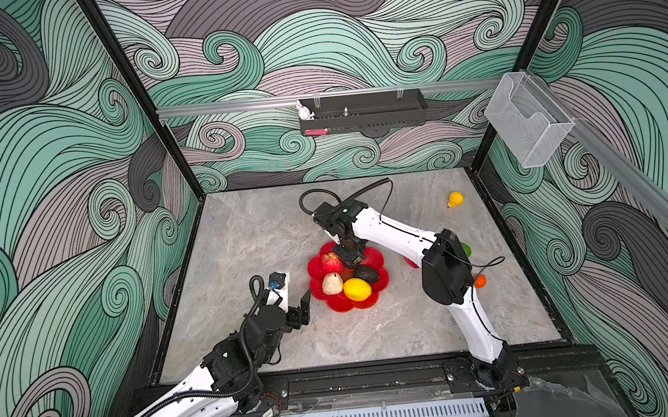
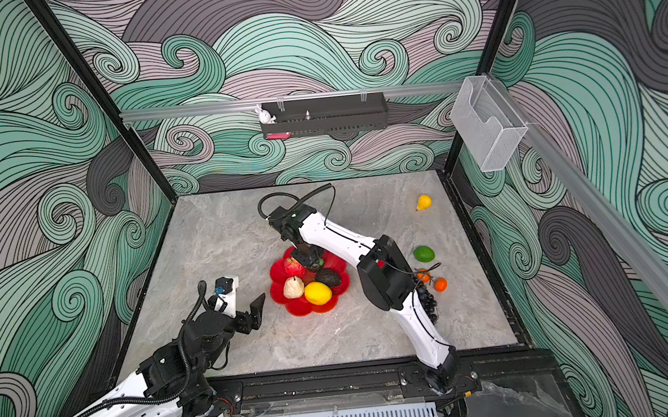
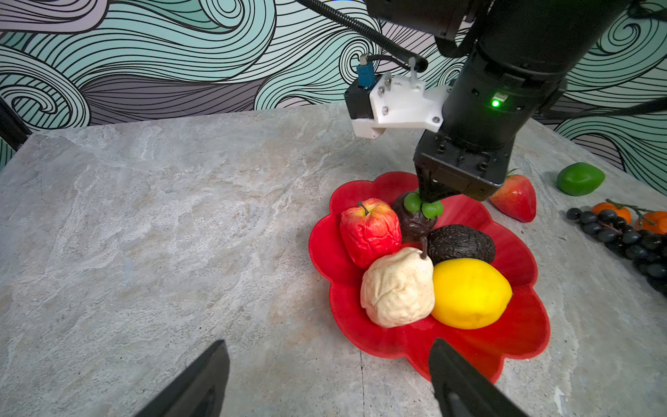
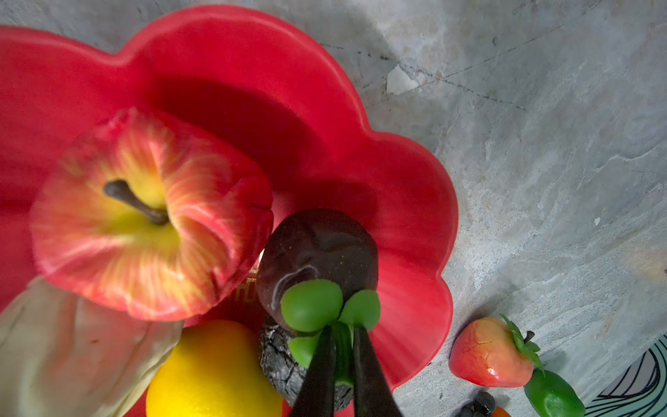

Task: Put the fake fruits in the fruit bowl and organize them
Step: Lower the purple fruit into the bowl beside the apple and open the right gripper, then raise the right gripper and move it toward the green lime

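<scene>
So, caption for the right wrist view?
Right gripper pinching a dark fruit by its green stem in the fruit bowl, beside the apple.

Red fruit bowl (image 3: 523, 332) glowing on the grey-veined worktop (image 3: 180, 216)
It is holding a yellow lemon (image 3: 469, 292), a beige pear (image 3: 397, 289), a red apple (image 3: 368, 231) streaking yellow, a blackish avocado (image 3: 462, 245) and a dark brown fruit (image 3: 409, 224) wearing green leaves.

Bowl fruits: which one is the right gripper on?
The dark fruit with green leaves, beside the apple and avocado: the right gripper pinches its green stem and touches no other fruit.
</scene>
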You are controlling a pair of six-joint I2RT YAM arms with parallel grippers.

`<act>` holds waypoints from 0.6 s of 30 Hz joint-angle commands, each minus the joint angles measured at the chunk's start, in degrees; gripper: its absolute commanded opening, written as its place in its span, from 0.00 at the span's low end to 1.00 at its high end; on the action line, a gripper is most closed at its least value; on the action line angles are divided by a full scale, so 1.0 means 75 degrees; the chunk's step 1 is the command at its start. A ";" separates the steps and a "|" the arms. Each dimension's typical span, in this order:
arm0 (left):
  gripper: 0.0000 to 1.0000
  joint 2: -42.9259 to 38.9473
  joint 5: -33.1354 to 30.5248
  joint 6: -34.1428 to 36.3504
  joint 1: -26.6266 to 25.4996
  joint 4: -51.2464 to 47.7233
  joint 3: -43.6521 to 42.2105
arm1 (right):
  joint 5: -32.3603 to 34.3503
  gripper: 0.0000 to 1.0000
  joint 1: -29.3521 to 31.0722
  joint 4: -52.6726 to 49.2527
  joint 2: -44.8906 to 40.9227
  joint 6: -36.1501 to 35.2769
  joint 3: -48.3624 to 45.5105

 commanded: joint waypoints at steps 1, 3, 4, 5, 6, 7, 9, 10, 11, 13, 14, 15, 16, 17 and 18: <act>0.88 -0.0023 -0.0082 0.0039 0.0062 -0.0084 0.0004 | 0.0098 0.21 0.0037 -0.0199 -0.0002 -0.0031 0.0194; 0.88 -0.0023 -0.0087 0.0041 0.0060 -0.0084 0.0004 | 0.0093 0.24 0.0036 -0.0200 -0.0054 -0.0017 0.0190; 0.88 -0.0012 -0.0088 0.0036 0.0066 -0.0083 0.0004 | 0.0087 0.26 0.0037 -0.0202 -0.0085 -0.0018 0.0195; 0.88 -0.0011 -0.0088 0.0030 0.0066 -0.0084 0.0004 | 0.0079 0.27 0.0038 -0.0199 -0.0114 -0.0018 0.0200; 0.88 -0.0014 -0.0088 0.0031 0.0069 -0.0084 0.0004 | 0.0092 0.28 0.0037 -0.0201 -0.0133 -0.0007 0.0201; 0.88 -0.0011 -0.0088 0.0030 0.0067 -0.0084 0.0004 | 0.0100 0.29 0.0037 -0.0205 -0.0168 0.0007 0.0195; 0.88 -0.0009 -0.0088 0.0038 0.0069 -0.0084 0.0004 | 0.0088 0.30 0.0039 -0.0201 -0.0247 0.0029 0.0167; 0.88 -0.0011 -0.0088 0.0030 0.0066 -0.0084 0.0004 | 0.0093 0.30 0.0043 -0.0199 -0.0314 0.0041 0.0141; 0.88 -0.0003 -0.0090 0.0034 0.0069 -0.0072 0.0004 | 0.0101 0.30 0.0031 -0.0203 -0.0383 0.0052 0.0117; 0.88 0.0011 -0.0088 0.0044 0.0069 -0.0061 0.0004 | 0.0168 0.31 0.0029 -0.0207 -0.0553 0.0093 0.0050; 0.88 0.0021 -0.0088 0.0043 0.0069 -0.0061 0.0004 | 0.0188 0.32 0.0036 -0.0206 -0.0658 0.0109 0.0006; 0.88 0.0033 -0.0089 0.0041 0.0069 -0.0055 0.0004 | 0.0230 0.32 0.0017 -0.0204 -0.0807 0.0132 -0.0074; 0.88 0.0040 -0.0088 0.0041 0.0069 -0.0049 0.0004 | 0.0300 0.33 0.0024 -0.0194 -0.0983 0.0155 -0.0173; 0.88 0.0053 -0.0088 0.0043 0.0069 -0.0043 0.0004 | 0.0373 0.34 0.0025 -0.0189 -0.1162 0.0178 -0.0279; 0.88 0.0065 -0.0088 0.0045 0.0069 -0.0037 0.0010 | 0.0443 0.36 0.0003 -0.0198 -0.1379 0.0209 -0.0417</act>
